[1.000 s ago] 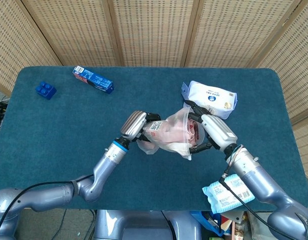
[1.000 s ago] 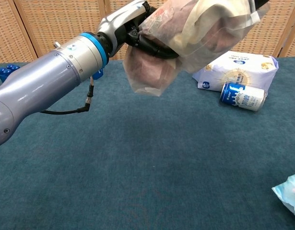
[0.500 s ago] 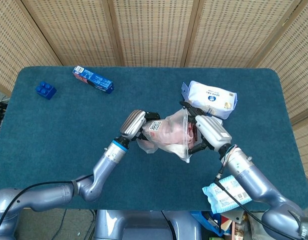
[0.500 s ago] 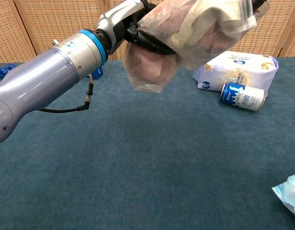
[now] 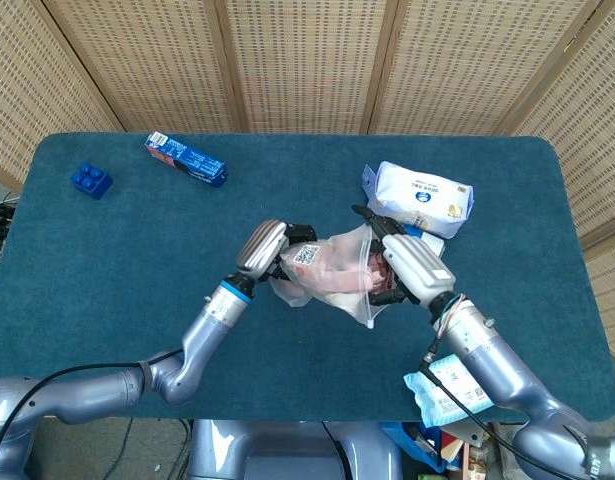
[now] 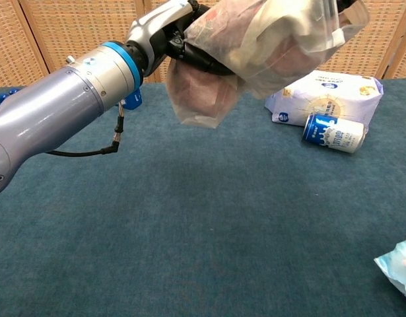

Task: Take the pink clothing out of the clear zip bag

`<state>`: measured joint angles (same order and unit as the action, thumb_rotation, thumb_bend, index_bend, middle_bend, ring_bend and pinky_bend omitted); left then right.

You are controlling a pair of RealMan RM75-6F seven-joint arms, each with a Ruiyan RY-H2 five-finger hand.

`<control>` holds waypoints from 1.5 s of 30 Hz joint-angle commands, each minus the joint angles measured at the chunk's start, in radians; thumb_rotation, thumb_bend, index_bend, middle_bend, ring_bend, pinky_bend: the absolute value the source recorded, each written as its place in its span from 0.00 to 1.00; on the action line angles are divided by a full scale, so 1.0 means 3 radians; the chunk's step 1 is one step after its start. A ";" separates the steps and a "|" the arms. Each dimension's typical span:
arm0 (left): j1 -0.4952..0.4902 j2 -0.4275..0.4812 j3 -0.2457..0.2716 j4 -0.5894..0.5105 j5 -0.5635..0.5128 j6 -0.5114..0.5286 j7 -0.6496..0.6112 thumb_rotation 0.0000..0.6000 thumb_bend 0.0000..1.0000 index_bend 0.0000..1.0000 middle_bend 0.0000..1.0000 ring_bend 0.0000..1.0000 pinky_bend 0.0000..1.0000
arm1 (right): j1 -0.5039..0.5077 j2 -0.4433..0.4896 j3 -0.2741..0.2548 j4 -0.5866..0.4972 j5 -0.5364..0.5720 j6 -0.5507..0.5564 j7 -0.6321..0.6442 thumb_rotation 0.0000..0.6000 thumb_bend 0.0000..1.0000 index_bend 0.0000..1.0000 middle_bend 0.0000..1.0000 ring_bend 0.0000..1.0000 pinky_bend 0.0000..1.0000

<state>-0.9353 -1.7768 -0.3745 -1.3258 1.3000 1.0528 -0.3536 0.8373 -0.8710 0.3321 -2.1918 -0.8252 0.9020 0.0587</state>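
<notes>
The clear zip bag (image 5: 332,272) hangs in the air above the middle of the table, with the pink clothing (image 5: 325,262) bunched inside it. My left hand (image 5: 270,249) grips the bag's left end, by a white label. My right hand (image 5: 405,266) has its fingers pushed into the bag's open right end, around the pink clothing. In the chest view the bag (image 6: 255,49) fills the top, with the left hand (image 6: 169,30) clutching it from the left; the right hand is mostly cut off at the top edge there.
A white wipes pack (image 5: 422,196) lies at the back right, with a blue can (image 6: 333,132) in front of it. A blue carton (image 5: 185,159) and a blue toy brick (image 5: 91,180) lie at the back left. A light-blue packet (image 5: 447,390) sits at the near right edge.
Both hands and the bag have shifted slightly left and toward me. The right hand has moved closer to the left one, deeper into the bag's opening.
</notes>
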 commanded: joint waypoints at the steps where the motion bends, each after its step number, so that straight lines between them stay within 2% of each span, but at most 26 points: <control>1: 0.0008 0.0014 0.0020 0.0000 0.0021 -0.0003 -0.0017 1.00 0.24 0.72 0.65 0.61 0.62 | -0.0021 -0.0016 -0.0001 -0.0024 -0.0046 0.0023 0.0003 1.00 0.79 0.75 0.00 0.00 0.00; 2: 0.0011 0.0026 0.0038 0.0002 0.0048 -0.0001 -0.0032 1.00 0.24 0.68 0.59 0.56 0.61 | -0.0035 -0.0023 -0.0002 -0.0035 -0.0077 0.0036 0.0011 1.00 0.79 0.76 0.00 0.00 0.00; 4: 0.0017 0.0052 0.0082 0.0017 0.0112 0.0000 -0.0057 1.00 0.24 0.51 0.41 0.39 0.51 | -0.0058 -0.0034 -0.0001 -0.0046 -0.0131 0.0053 0.0027 1.00 0.79 0.76 0.00 0.00 0.00; 6: 0.0025 0.0146 0.0220 0.0041 0.0240 -0.0055 0.0009 1.00 0.24 0.25 0.16 0.13 0.27 | -0.0088 -0.0056 0.0010 -0.0065 -0.0204 0.0090 0.0054 1.00 0.79 0.76 0.00 0.00 0.00; 8: 0.0054 0.0239 0.0291 -0.0001 0.0301 -0.0068 0.0023 1.00 0.24 0.10 0.03 0.02 0.13 | -0.0115 -0.0072 0.0004 -0.0077 -0.0265 0.0103 0.0078 1.00 0.79 0.76 0.00 0.00 0.00; 9: 0.0070 0.0274 0.0320 -0.0013 0.0324 -0.0062 0.0039 1.00 0.24 0.07 0.01 0.00 0.09 | -0.0125 -0.0082 0.0000 -0.0080 -0.0292 0.0104 0.0087 1.00 0.79 0.76 0.00 0.00 0.00; 15: 0.0226 0.0517 0.0564 -0.0051 0.0484 -0.0012 0.0081 1.00 0.24 0.02 0.00 0.00 0.03 | -0.0141 -0.0237 -0.0068 -0.0065 -0.0418 0.0088 0.0075 1.00 0.79 0.76 0.00 0.00 0.00; 22: 0.0429 0.0771 0.0826 0.0037 0.0669 0.0100 -0.0062 1.00 0.24 0.02 0.00 0.00 0.02 | -0.0060 -0.0513 -0.0182 0.0018 -0.0382 0.0026 -0.0063 1.00 0.79 0.76 0.00 0.00 0.00; 27: 0.0498 0.0843 0.0946 0.0119 0.0734 0.0098 -0.0155 1.00 0.24 0.02 0.00 0.00 0.02 | -0.0017 -0.0677 -0.0234 0.0109 -0.0309 0.0006 -0.0110 1.00 0.79 0.76 0.00 0.00 0.00; 32: 0.0627 0.0990 0.1223 0.0219 0.0827 -0.0001 -0.0120 1.00 0.21 0.02 0.00 0.00 0.00 | 0.0018 -0.0994 -0.0380 0.0337 -0.0215 -0.0074 -0.0139 1.00 0.79 0.76 0.00 0.00 0.00; 38: 0.0701 0.1029 0.1304 0.0340 0.0801 -0.0074 -0.0079 1.00 0.21 0.02 0.00 0.00 0.00 | 0.0008 -0.1128 -0.0481 0.0511 -0.0195 -0.0128 -0.0173 1.00 0.79 0.76 0.00 0.00 0.00; 45: 0.0577 0.1003 0.1377 0.0392 0.0912 -0.0326 -0.0075 1.00 0.22 0.02 0.00 0.00 0.00 | -0.0059 -0.1067 -0.0492 0.0543 -0.0274 -0.0153 -0.0116 1.00 0.79 0.76 0.00 0.00 0.00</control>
<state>-0.7513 -1.4712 0.0325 -1.2119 1.5637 0.9687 -0.3823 0.8220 -1.1937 0.1844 -2.0296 -0.9049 0.8578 0.0213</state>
